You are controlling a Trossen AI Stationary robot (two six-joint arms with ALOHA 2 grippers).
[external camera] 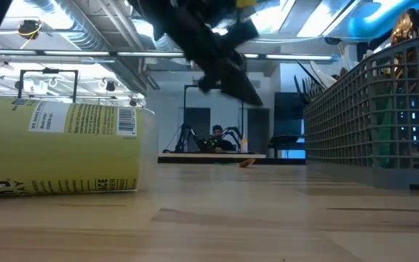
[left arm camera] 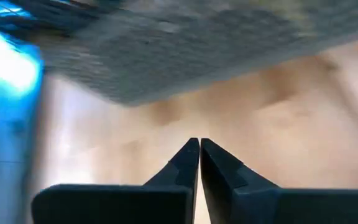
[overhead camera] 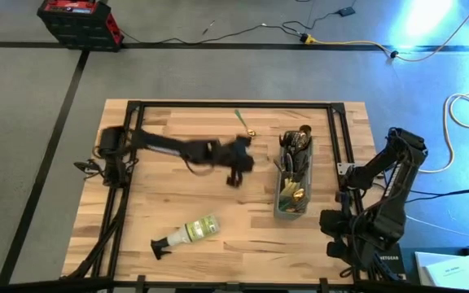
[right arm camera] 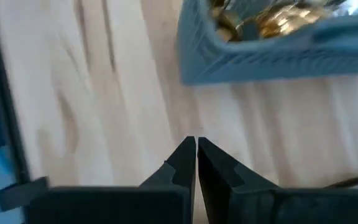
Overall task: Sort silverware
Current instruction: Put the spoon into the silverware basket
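The grey mesh caddy [overhead camera: 294, 181] stands right of the table's middle, with gold and dark silverware [overhead camera: 296, 146] standing in it. One green-handled piece [overhead camera: 243, 120] lies flat near the far edge. My left gripper [overhead camera: 238, 163] hangs shut above the table just left of the caddy, with nothing between its fingers [left arm camera: 199, 149]. My right gripper [overhead camera: 332, 225] is shut too, above bare wood by the caddy's near right corner [right arm camera: 194, 68], and also holds nothing [right arm camera: 196, 148]. In the low view the left gripper [external camera: 228, 69] is a blurred dark shape up high.
A spray bottle [overhead camera: 187, 233] with a yellow label and black nozzle lies on its side near the front edge, large at the left of the low view [external camera: 57, 145]. A black frame rail [overhead camera: 218, 104] runs round the table. Bare wood lies between the bottle and the caddy.
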